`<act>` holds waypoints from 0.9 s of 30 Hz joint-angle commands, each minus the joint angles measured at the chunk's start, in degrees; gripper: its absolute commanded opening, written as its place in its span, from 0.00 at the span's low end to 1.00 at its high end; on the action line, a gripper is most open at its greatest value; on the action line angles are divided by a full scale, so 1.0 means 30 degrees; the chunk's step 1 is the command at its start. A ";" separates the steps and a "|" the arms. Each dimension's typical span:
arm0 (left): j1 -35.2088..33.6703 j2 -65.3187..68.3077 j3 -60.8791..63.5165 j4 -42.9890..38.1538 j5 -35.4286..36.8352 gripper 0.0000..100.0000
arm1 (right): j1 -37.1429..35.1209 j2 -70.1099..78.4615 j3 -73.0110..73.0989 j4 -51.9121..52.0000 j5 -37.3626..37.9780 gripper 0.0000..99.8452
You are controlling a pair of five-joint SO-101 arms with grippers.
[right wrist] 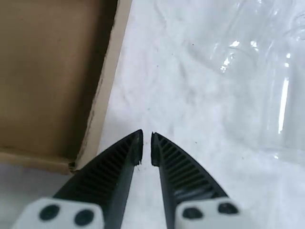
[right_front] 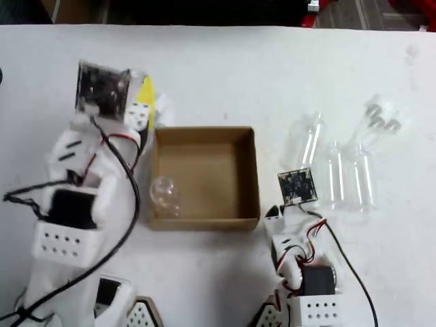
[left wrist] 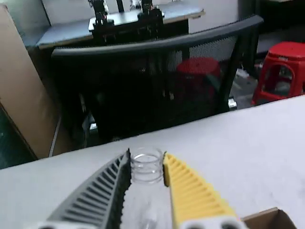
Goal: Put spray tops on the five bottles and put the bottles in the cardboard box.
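My left gripper (left wrist: 147, 168) is shut on a clear bottle (left wrist: 146, 164), its grey and yellow fingers clamping just below the bare threaded neck. From above, this gripper (right_front: 144, 102) sits just beyond the far left corner of the open cardboard box (right_front: 251, 178). A clear bottle (right_front: 165, 193) stands inside the box at its near left corner. Three more clear bottles (right_front: 337, 174) lie right of the box, with clear spray tops (right_front: 381, 116) beyond them. My right gripper (right wrist: 146, 142) is shut on nothing, low over the table between the box wall (right wrist: 107, 81) and the bottles (right wrist: 267, 71).
The white table (right_front: 272, 68) is bare behind the box. Past its far edge, the left wrist view shows a black mesh chair (left wrist: 152, 81) and a red stool (left wrist: 281, 67). Both arm bases stand at the table's near edge.
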 commanded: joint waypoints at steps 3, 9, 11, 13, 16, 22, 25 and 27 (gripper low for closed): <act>0.0630 -0.1070 0.4366 -0.6007 0.3018 0.02 | 0.0220 -0.0132 0.0176 0.0073 -0.0059 0.01; 0.0777 -0.1040 0.5861 -0.6974 0.6535 0.02 | 0.0220 -0.0132 0.0176 0.0073 -0.0059 0.01; 0.0806 -0.1040 0.6974 -0.8469 0.5919 0.02 | 0.0220 -0.0132 0.0176 0.0073 -0.0059 0.01; 0.0864 -0.1040 0.8527 -1.0491 0.5275 0.02 | 0.0220 -0.0132 0.0176 0.0073 -0.0059 0.01; 0.0864 -0.1040 1.0755 -1.3714 0.4806 0.02 | 0.0220 -0.0132 0.0176 0.0073 -0.0059 0.01; 0.1538 -0.0952 1.1868 -1.4681 0.4132 0.02 | 0.0220 -0.0132 0.0176 0.0073 -0.0059 0.01; 0.2330 0.0190 1.1751 -1.5062 0.4073 0.02 | 0.0220 -0.0132 0.0176 0.0073 -0.0059 0.01; 0.2300 0.1597 1.1429 -1.6527 0.4073 0.02 | 0.0220 -0.0132 0.0176 0.0073 -0.0059 0.01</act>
